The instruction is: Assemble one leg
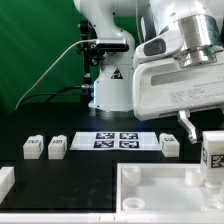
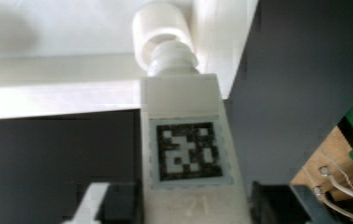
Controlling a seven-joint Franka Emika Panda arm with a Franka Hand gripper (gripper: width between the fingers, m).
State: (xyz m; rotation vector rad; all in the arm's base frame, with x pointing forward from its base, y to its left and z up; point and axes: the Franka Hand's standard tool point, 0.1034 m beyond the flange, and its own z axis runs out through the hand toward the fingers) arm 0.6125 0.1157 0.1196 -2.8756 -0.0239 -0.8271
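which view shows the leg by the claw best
The wrist view: the leg fills the middle of the picture, and its tag is large. The exterior view shows the same leg only small, at the exterior view's right edge, partly cut off.

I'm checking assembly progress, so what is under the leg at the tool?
The large white panel lies under that leg. The leg's own body covers the spot directly beneath it, so any hole or contact there cannot be seen.

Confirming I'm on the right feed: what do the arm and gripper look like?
Glossy white arm with rounded shells and a silver joint ring; a thin black cable runs off near its base. The gripper is a white boxy hand with faint grey markings and a slim grey finger.
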